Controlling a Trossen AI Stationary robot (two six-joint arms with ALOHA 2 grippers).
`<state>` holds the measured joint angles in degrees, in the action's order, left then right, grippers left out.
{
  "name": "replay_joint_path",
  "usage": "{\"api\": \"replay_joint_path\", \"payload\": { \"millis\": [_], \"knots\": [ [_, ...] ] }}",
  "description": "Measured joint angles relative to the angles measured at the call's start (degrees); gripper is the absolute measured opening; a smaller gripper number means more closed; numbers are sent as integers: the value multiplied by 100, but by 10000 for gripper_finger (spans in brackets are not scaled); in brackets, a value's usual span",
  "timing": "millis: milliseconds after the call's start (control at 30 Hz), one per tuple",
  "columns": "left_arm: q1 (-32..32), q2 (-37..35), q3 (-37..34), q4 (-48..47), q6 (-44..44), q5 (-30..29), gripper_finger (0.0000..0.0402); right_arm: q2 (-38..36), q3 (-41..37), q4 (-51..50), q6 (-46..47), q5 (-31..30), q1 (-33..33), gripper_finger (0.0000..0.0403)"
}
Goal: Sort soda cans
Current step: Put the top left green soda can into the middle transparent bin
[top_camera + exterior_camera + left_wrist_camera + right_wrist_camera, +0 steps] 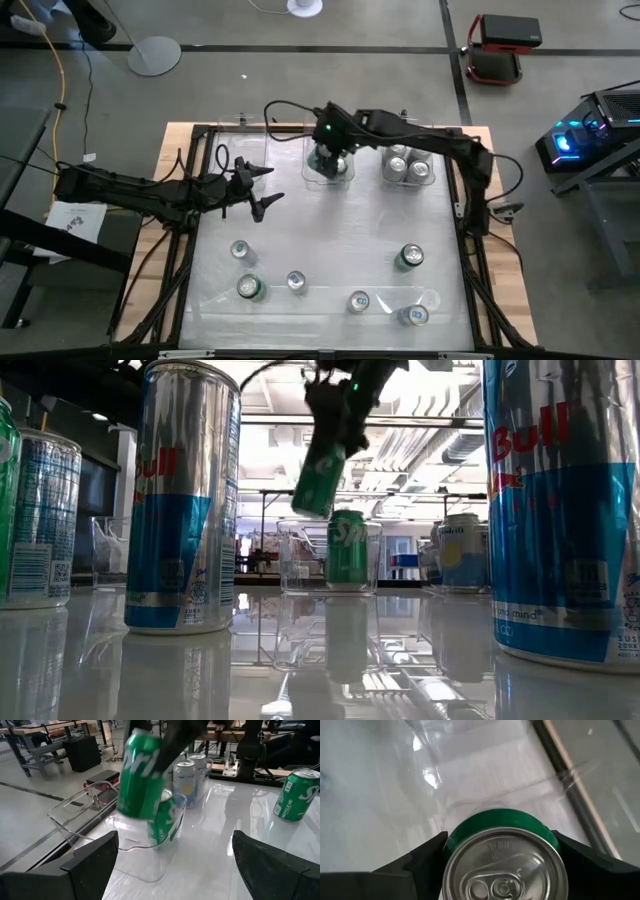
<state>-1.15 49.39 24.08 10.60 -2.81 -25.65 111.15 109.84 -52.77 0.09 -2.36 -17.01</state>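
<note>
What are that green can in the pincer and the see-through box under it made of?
The green can looks like thin painted metal, probably aluminium: its top is bare, brushed silver with a pull tab. The box looks like clear, glossy plastic: you see another can through its walls, and its rounded rim catches highlights. Glass can't be ruled out.

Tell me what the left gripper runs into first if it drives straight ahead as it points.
Likely the right gripper holding a green can, directly ahead of the open left gripper; depth is uncertain.
</note>
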Motion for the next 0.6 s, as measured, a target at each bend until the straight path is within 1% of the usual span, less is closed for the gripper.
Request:
{"api": "replay_joint_path", "payload": {
  "millis": [100,233,600],
  "knots": [
    [0,0,0,0,0,0,367,251,-2,-53,-160,105,-106,285],
    [0,0,0,4,0,0,367,469,-7,153,-262,385,-101,285],
    [0,0,0,6,0,0,367,957,-2,308,-316,442,-113,285]
  ]
}}
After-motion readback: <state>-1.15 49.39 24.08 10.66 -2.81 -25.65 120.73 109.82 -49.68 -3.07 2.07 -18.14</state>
